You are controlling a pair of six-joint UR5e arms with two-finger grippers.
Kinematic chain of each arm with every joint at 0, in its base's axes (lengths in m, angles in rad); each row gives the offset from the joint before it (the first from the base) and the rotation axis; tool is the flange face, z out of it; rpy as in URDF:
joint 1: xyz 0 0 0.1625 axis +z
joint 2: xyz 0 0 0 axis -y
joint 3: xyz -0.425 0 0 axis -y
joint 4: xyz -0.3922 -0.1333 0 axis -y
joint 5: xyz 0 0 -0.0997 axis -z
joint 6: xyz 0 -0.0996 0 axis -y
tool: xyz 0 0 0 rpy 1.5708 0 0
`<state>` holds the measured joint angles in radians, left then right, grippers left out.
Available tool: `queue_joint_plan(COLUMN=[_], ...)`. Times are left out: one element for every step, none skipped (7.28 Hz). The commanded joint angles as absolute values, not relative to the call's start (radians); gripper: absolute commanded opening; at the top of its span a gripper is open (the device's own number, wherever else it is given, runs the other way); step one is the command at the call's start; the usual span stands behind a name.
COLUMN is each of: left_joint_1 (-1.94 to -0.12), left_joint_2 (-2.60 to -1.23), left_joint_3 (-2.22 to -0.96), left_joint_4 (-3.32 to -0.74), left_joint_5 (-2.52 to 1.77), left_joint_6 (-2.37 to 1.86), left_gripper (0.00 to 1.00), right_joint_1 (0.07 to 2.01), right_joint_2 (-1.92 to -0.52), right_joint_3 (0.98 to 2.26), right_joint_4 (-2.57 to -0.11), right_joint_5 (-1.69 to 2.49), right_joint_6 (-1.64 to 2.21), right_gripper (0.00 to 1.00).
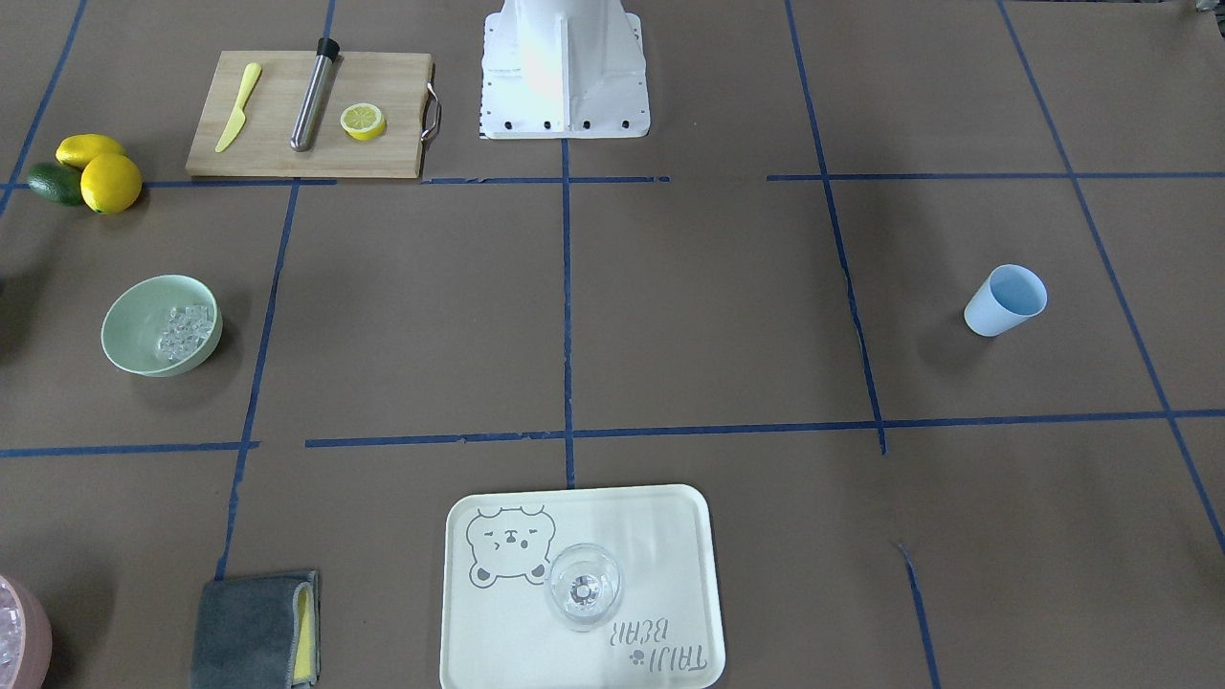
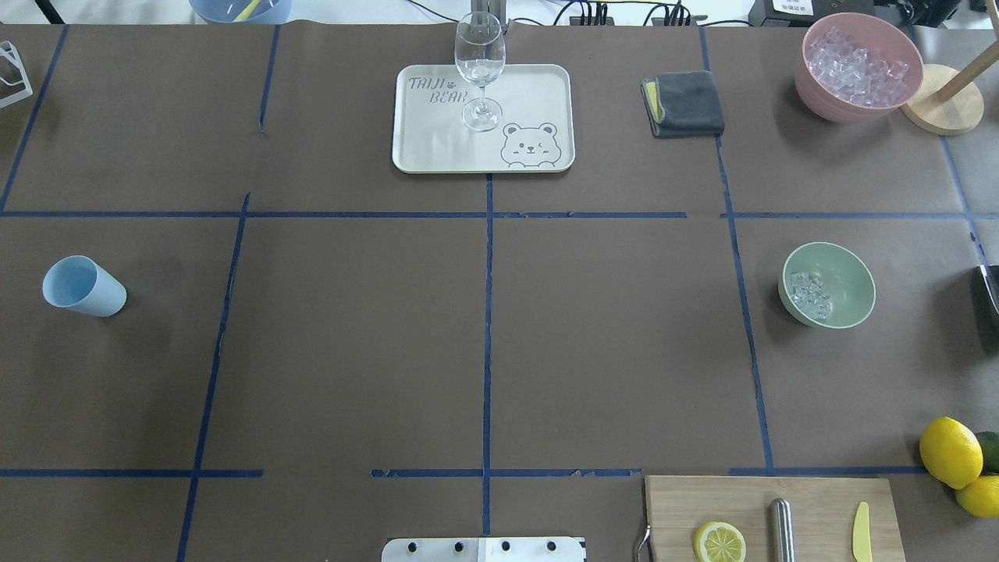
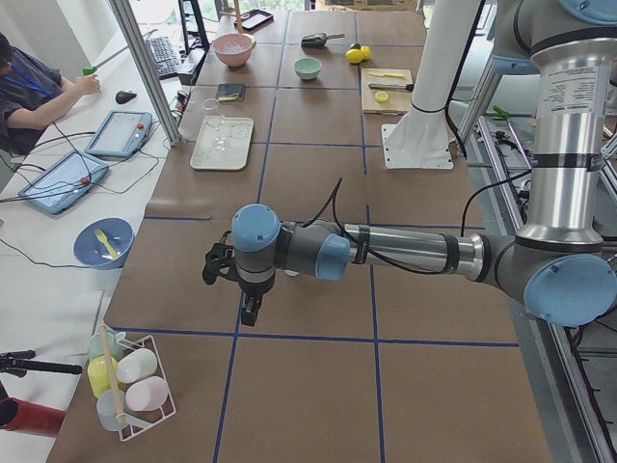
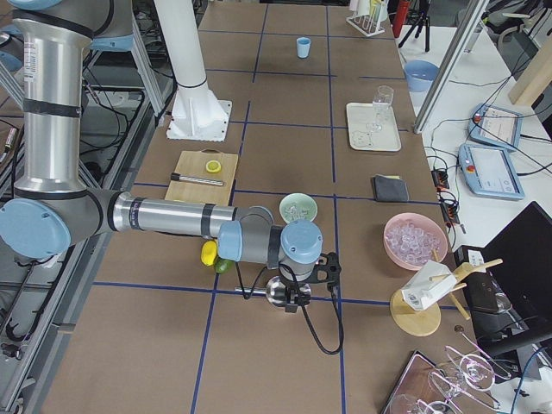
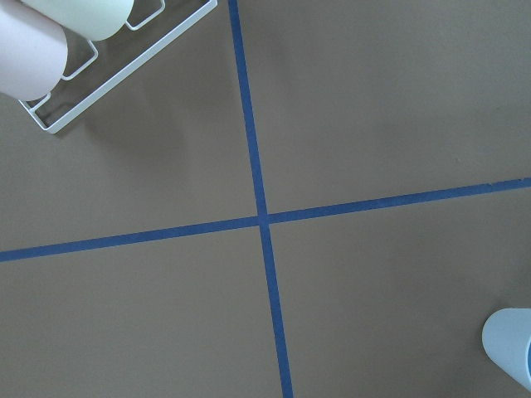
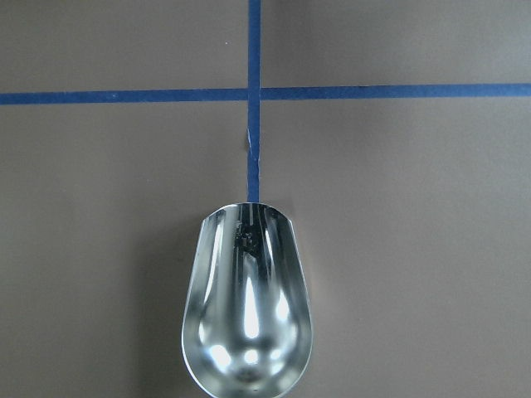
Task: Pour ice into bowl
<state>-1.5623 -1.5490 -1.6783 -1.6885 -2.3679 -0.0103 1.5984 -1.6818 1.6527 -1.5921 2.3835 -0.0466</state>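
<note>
Noting: empty scoop (image 6: pixel 246 315) under my right gripper (image 4: pixel 296 302), level and mouth-up, since the ice (image 1: pixel 184 330) lies in the bowl (image 1: pixel 129 330). Clenched or released, I cannot tell; left gripper (image 3: pixel 248 311) likewise.

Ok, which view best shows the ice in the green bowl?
Exterior front-facing: the small clear ice cubes stand out inside the round mint-green bowl. Overhead is nearly as good; side views show a distant bowl; wrist views, nothing.

On the brown-papered bench (image 2: pixel 351 351) a blue cup (image 2: pixel 82 286) stands alone, a wine glass (image 2: pixel 479 70) stands on a cream bear tray (image 2: pixel 538 86) near a grey cloth (image 2: pixel 687 103), and a wooden board (image 1: pixel 278 153) carries a lemon half (image 1: pixel 364 122), a steel rod (image 1: pixel 314 96) and a yellow knife (image 1: pixel 237 107).
</note>
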Motion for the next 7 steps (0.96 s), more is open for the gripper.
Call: queue_joint_plan(left_joint_1=[-1.557,-1.557,-1.549,-1.527,-1.526,-1.526,-1.526], left_joint_2=[-1.545,-1.545,-1.545,-1.545,-1.536,-1.516,-1.503], left_joint_3=[-1.678,-1.678,-1.678,-1.678,-1.680,-1.684,-1.687], left_joint_4=[-1.683,-1.683,-1.681,-1.681,-1.680,-1.677,-1.680], left_joint_5=[-2.370,-2.370,-2.370,-2.372,-2.379,-2.429,-2.434], left_joint_6=[-0.011,-0.011,-0.011,-0.011,-0.011,-0.012,-0.014], left_gripper=[1.00,1.00,1.00,1.00,1.00,1.00,1.00], right_joint_1=[1.601,1.595,1.580,1.563,1.560,1.559,1.551], right_joint_2=[-1.686,-1.686,-1.686,-1.687,-1.690,-1.689,-1.689], right_joint_3=[1.690,1.692,1.692,1.690,1.690,1.692,1.690], right_joint_4=[-1.601,-1.598,-1.598,-1.598,-1.597,-1.597,-1.595], right_joint_5=[2.332,2.332,2.332,2.332,2.333,2.335,2.335], right_joint_6=[-0.048,-0.046,-0.048,-0.046,-0.046,-0.046,-0.045], right_gripper=[1.00,1.00,1.00,1.00,1.00,1.00,1.00])
